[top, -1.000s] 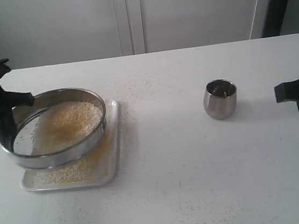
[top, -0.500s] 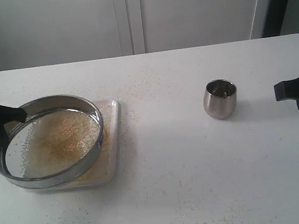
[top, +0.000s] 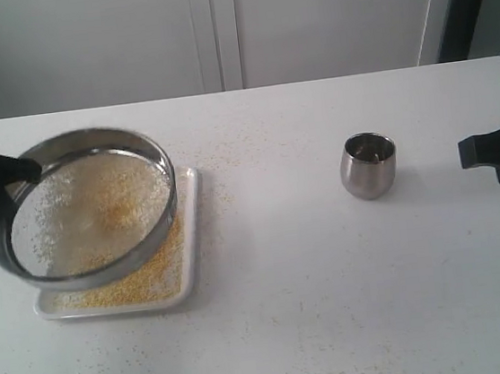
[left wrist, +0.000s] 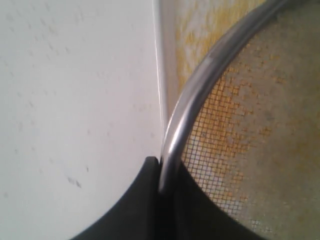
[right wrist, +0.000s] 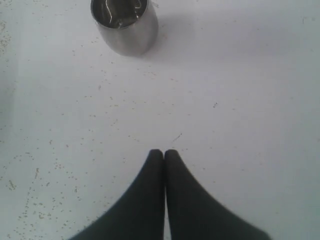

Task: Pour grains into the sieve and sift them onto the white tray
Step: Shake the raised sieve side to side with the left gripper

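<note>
The sieve (top: 89, 205) hangs tilted above the white tray (top: 193, 239), its shiny rim (left wrist: 200, 85) pinched between the fingers of my left gripper (top: 9, 174), which is shut on it. Whitish and golden grains (top: 98, 200) lie spread over the mesh (left wrist: 260, 110). Golden grains (top: 147, 275) cover the tray's near part under the sieve. My right gripper (right wrist: 164, 151) is shut and holds nothing; it hovers over the table at the right edge (top: 499, 154), well clear of the sieve.
A small steel cup (top: 368, 165) stands upright on the table right of centre, also in the right wrist view (right wrist: 124, 24). Stray grains (top: 228, 153) are scattered over the white tabletop around the tray and toward the front edge.
The sieve has swung back and forth in my left gripper: left and lower half a second ago, now higher and tilted. Its grain pile has thinned while more golden grains lie on the tray. The right arm stayed still.
</note>
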You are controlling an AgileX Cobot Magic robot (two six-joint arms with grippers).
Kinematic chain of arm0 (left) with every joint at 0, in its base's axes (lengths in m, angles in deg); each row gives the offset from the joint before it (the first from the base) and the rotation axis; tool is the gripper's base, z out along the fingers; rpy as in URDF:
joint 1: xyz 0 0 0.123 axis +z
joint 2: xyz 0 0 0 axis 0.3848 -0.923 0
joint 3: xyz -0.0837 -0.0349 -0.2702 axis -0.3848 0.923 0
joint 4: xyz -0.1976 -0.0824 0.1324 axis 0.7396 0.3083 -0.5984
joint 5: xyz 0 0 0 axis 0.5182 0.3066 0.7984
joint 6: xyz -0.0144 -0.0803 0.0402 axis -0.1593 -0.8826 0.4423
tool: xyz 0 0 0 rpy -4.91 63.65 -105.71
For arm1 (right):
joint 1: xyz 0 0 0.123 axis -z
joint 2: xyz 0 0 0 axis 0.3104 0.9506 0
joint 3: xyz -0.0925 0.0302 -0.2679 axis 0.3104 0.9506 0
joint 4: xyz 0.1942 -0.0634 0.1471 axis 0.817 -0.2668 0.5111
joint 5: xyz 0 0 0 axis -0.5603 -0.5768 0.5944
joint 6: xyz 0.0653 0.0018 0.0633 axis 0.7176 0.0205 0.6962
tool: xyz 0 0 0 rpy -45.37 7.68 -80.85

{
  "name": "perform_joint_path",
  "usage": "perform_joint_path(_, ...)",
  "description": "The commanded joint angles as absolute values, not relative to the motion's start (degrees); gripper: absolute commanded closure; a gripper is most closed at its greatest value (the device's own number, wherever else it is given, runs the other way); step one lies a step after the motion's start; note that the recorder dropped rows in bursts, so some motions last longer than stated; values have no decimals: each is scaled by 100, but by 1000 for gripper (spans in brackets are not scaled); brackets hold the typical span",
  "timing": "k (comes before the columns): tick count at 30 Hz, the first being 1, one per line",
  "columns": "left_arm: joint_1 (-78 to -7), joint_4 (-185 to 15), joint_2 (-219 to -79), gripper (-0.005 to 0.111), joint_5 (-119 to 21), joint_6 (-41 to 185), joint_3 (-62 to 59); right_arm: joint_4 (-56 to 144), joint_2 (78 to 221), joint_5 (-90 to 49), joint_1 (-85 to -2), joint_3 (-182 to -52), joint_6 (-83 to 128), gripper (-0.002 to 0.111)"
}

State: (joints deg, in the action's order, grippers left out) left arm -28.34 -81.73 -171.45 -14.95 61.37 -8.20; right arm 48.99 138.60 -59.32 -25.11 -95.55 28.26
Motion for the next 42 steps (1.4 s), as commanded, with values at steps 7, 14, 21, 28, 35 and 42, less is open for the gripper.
perform_joint_path(7, -2854, -8400, -18254, 107, 467, 5567, -2440, 4865, 13834, -5856, -2489, -9527, 2833, 108)
perform_joint_path(14, -2843, -8417, -18103, 107, -2534, 5210, -1555, 4876, 13847, -5857, -2489, -9527, 2833, 108)
perform_joint_path(21, -2841, -8792, -18498, 107, 759, 5382, -2557, 4876, 13846, -5857, -2489, -9527, 2833, 108)
perform_joint_path(28, -2740, -8521, -17756, 107, -2133, 5568, -1265, 4876, 13846, -5857, -2489, -9527, 2833, 108)
perform_joint_path(35, -2740, -7417, -18892, 107, 729, 6139, -3300, 4876, 13846, -5857, -2489, -9527, 2833, 108)
perform_joint_path(42, -2605, -7360, -17291, 107, -2853, 6232, -236, 4887, 13846, -5857, -2489, -9527, 2833, 108)
